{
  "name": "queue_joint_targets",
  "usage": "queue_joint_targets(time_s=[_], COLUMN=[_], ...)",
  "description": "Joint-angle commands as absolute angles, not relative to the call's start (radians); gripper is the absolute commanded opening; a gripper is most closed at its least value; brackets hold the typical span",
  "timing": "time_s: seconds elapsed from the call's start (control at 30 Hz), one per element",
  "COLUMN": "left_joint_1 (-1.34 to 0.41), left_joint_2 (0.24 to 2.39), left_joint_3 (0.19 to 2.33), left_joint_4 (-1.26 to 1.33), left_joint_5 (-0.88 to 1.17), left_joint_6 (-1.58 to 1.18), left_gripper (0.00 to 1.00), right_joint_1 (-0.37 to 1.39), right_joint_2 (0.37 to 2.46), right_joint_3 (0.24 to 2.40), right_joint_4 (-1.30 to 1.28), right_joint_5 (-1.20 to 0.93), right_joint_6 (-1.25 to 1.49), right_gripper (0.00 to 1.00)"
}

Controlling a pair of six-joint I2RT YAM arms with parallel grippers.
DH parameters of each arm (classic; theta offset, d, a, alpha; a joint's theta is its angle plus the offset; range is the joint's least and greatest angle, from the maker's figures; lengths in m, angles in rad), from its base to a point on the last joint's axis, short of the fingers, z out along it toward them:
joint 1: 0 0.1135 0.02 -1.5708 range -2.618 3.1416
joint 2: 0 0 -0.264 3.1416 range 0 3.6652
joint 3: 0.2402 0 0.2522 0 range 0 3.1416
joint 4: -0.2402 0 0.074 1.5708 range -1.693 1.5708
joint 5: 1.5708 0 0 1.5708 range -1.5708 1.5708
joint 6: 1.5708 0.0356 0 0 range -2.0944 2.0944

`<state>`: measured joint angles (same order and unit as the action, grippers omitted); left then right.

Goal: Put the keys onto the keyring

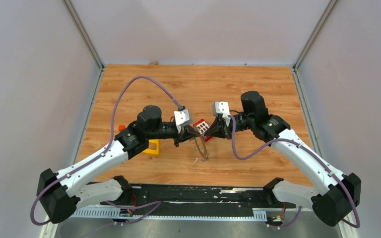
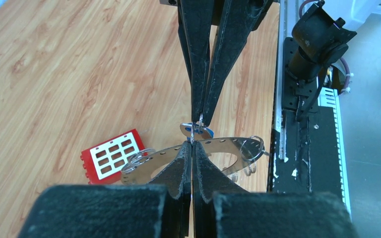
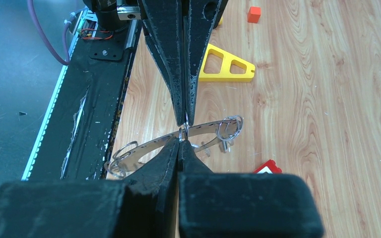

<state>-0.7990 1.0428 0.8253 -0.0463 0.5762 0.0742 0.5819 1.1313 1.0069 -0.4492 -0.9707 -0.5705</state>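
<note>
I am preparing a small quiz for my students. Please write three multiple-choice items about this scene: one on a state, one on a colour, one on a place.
1. The fingers of the left gripper and the right gripper are: A) both wide open; B) both shut; C) one open, one shut.
2. The block with white squares is: A) green; B) red; C) blue.
3. The yellow triangular frame lies: A) beside the left arm; B) on the block; C) between the grippers.
Answers: 1 B, each pair is pinched together at the keyring; 2 B, its body is red; 3 A, the top view shows it at that arm's wrist.
</note>
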Motion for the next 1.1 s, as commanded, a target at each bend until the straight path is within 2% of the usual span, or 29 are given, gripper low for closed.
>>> queue_joint_targets(time_s=[0.0, 1.07], left_joint_1=[-0.806, -0.805], left_joint_2=[1.022, 1.014], left_joint_3=[0.833, 0.816], left_joint_4=[0.026, 0.018], left_joint_5=[0.606, 0.594], left_joint_6=[0.064, 0.123], left_gripper=[0.0, 0.0], right_joint_1=[0.591, 0.599], right_joint_2=[1.129, 1.131], right_joint_3=[1.027, 1.041], right_joint_4=[-0.439, -0.443], right_joint_5=[-0.978, -0.988], right_joint_6=[-0.59, -0.58], right_gripper=[0.0, 0.0])
